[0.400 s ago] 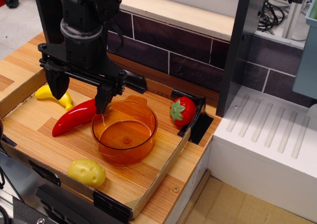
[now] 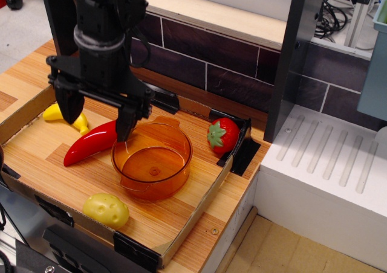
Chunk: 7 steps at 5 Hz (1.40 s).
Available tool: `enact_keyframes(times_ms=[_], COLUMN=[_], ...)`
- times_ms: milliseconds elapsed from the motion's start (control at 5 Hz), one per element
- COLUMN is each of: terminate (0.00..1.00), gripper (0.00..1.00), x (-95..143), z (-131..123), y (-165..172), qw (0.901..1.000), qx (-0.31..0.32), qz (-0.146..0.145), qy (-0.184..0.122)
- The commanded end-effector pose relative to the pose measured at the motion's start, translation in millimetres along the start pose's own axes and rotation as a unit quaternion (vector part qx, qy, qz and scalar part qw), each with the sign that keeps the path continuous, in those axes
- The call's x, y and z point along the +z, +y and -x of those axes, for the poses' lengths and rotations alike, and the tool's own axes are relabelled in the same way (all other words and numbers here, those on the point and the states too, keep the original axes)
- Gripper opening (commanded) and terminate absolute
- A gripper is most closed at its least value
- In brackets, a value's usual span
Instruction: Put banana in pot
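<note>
The banana [image 2: 65, 118] is small, glossy yellow and curved, lying at the back left of the wooden tray, partly hidden behind my left finger. The pot [image 2: 152, 159] is round, translucent orange with two small handles, empty, in the tray's middle. My gripper [image 2: 97, 117] is open and empty, hanging above the red pepper [image 2: 91, 143]. Its left finger is over the banana and its right finger [image 2: 126, 125] is at the pot's left rim.
A lumpy yellow potato [image 2: 106, 209] lies at the tray's front. A red strawberry [image 2: 222, 135] sits at the back right corner. The tray's raised cardboard rim [image 2: 199, 206] surrounds everything. A dark brick wall and a black post [image 2: 290, 55] stand behind; a white drainboard [image 2: 326, 164] is to the right.
The gripper has not moved. Nothing else has moved.
</note>
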<state>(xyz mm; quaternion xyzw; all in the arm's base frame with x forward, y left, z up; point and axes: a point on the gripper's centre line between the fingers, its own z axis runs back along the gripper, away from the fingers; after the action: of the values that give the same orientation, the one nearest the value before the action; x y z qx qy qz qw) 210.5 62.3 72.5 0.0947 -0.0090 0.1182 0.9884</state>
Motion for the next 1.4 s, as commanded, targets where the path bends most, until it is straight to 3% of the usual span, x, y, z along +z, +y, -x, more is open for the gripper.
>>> enact_keyframes(times_ms=[0, 200, 400, 600, 800, 1000, 1200], terminate=[0.00, 0.00, 0.00, 0.00, 0.00, 0.00, 0.00], gripper=[1.00, 1.00, 1.00, 1.00, 1.00, 1.00, 1.00], x=[44.6, 46.6, 34.1, 11.9, -3.4, -24.3, -39.1], z=[-9.4, -21.2, -32.7, -35.4, -35.1, -33.8, -37.4], y=[30.5, 50.4, 65.5, 76.4, 83.2, 86.0, 91.8], qw=[0.9824, 0.9569, 0.9255, 0.8788, 0.8370, 0.8120, 0.7941], qx=[0.159, 0.260, 0.356, 0.462, 0.540, 0.582, 0.607], qz=[0.085, 0.108, 0.097, 0.080, 0.064, 0.038, 0.038], qy=[-0.048, -0.073, -0.084, -0.086, -0.064, -0.022, -0.008])
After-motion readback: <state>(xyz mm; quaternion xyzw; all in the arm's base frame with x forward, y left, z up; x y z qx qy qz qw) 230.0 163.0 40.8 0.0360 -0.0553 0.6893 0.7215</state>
